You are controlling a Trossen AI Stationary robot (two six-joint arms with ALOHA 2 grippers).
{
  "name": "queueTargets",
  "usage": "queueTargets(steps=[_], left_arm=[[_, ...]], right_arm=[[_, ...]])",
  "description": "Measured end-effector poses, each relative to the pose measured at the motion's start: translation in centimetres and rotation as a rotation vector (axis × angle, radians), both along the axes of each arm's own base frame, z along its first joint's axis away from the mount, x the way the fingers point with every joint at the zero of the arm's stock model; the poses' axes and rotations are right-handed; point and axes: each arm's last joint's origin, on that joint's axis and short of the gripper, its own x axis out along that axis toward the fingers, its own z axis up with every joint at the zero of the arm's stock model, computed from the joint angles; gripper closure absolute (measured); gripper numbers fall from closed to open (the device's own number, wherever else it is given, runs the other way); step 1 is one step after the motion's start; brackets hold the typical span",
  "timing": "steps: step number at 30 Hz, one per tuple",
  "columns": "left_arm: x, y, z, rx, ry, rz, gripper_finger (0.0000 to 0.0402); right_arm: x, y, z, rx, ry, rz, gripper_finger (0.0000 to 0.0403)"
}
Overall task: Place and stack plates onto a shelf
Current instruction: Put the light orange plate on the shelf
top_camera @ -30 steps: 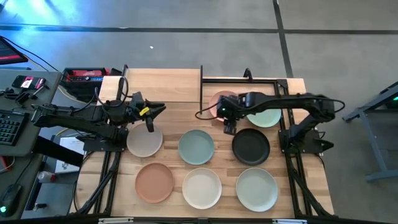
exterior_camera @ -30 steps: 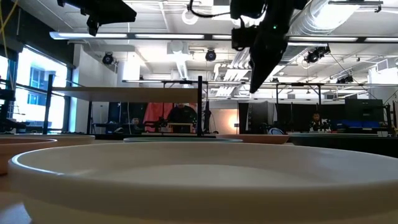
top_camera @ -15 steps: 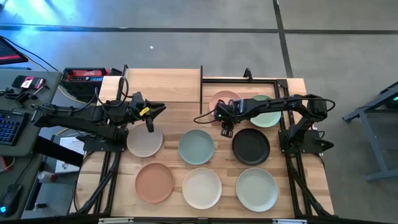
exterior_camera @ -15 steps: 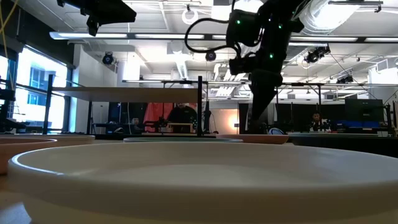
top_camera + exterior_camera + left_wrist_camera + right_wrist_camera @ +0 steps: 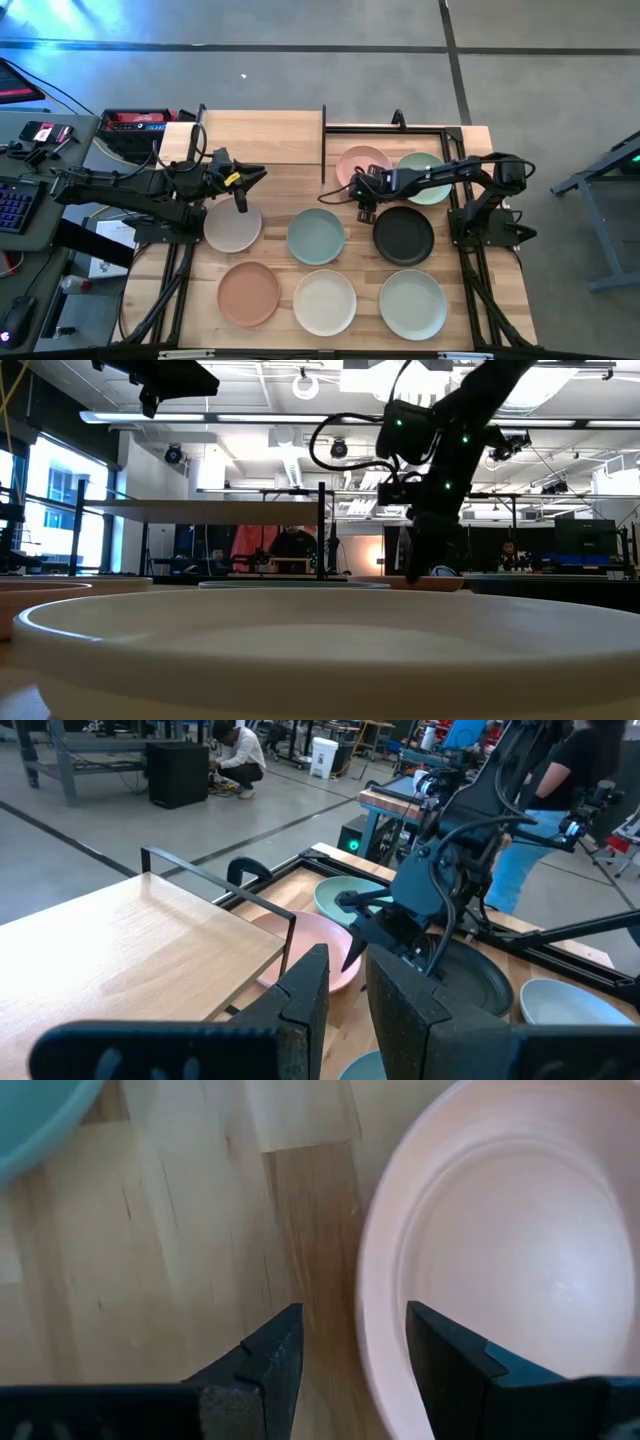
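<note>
- straddling the near rim of the round matte pink plate (image 5: pixel 362 162), upper middle of the high view, the right hand (image 5: pixel 365 208) hangs partly open, empty.
- lower until one finger slips under the rim, then pinch.
- left hand (image 5: pixel 240 200) waits slightly open, empty, left of centre beside the light-wood shelf (image 5: pixel 255 138).
</note>
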Motion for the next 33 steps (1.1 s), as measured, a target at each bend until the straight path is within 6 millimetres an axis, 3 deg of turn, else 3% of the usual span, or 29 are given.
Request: queueTargets(steps=[21,24,31,33], left_arm=[[0.0,0.0,0.0,0.000,0.003,0.000,0.0342],[0.0,0.0,0.0,0.000,0.004,0.000,0.0342],[0.0,0.0,-0.1,0.000,0.005,0.001,0.0342],[0.0,0.0,-0.1,0.000,0.005,0.000,0.0342]], right_arm=[[-0.3,-1.3,-1.9,0.035,0.009,0.002,0.0250],[-0.3,-1.3,-1.9,0.036,0.007,0.002,0.0273],[-0.2,-1.3,-1.9,0.049,-0.004,-0.018,0.0383],[-0.2,-1.3,-1.8,0.040,-0.002,-0.020,0.0394]])
